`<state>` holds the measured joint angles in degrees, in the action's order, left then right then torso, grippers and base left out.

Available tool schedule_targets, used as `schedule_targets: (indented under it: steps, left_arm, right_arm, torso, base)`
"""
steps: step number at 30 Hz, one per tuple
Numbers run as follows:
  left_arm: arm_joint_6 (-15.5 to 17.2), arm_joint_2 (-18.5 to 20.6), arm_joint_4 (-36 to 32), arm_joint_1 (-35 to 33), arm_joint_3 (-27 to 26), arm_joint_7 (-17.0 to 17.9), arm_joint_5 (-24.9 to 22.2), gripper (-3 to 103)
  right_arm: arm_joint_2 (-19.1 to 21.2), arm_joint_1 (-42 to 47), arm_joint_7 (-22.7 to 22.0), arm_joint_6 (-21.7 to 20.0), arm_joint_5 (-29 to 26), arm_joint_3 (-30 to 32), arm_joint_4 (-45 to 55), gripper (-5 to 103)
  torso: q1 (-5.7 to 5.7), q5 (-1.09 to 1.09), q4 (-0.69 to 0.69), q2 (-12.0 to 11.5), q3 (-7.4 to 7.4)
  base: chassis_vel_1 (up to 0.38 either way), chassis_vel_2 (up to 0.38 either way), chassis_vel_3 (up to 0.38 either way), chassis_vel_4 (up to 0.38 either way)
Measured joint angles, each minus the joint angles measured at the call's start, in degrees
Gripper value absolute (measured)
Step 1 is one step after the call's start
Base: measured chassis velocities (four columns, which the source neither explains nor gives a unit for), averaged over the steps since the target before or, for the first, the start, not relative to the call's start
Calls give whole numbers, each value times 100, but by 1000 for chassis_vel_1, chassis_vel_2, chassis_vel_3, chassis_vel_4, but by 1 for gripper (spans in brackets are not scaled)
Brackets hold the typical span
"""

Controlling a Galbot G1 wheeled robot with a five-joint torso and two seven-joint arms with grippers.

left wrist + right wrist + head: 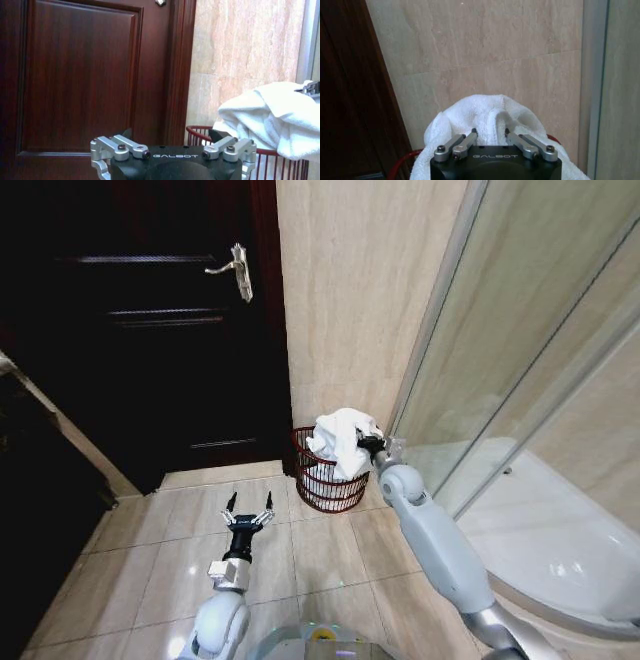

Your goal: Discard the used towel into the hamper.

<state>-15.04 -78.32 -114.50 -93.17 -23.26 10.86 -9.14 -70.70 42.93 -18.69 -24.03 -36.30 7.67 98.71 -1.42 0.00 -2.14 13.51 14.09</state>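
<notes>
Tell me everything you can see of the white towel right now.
The white terry-cloth towel is bunched into a soft mound, heaped above the rim of the dark reddish-brown open-weave hamper, part of it hanging down inside. The right claw pinches a raised fold between its fingers, as the right wrist view shows. The hamper stands on the tile floor by the beige wall, between the dark door and the glass shower screen.

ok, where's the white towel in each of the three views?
Head view: towel at centre, heaped over the hamper rim, right claw at it.
Left wrist view: towel at the right edge, above the hamper.
Right wrist view: towel low centre, just beyond the claw's fingers.
Shared landmark: the beige tiled wall behind it.
</notes>
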Motion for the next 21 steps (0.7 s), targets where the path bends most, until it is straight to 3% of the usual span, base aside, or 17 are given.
schedule_targets:
  steps: [15,19,21]
  left_arm:
    - [-9,-36,-45,-84,-46,0,36,100]
    - [-1,-46,-46,-77,-38,-2,49,100]
    - [0,-66,-41,-78,-35,-3,62,100]
  right_arm:
    - [14,142,43,52,31,-42,137,17]
    - [128,197,-328,19,-47,-177,367,17]
    - [275,183,-545,-252,-316,-272,551,17]
  torso:
    - [-5,0,0,10,8]
    - [-6,0,0,12,10]
    - [-7,0,1,12,11]
  base:
    - [-57,65,64,-67]
    - [-120,123,130,-134]
    - [-80,78,74,-106]
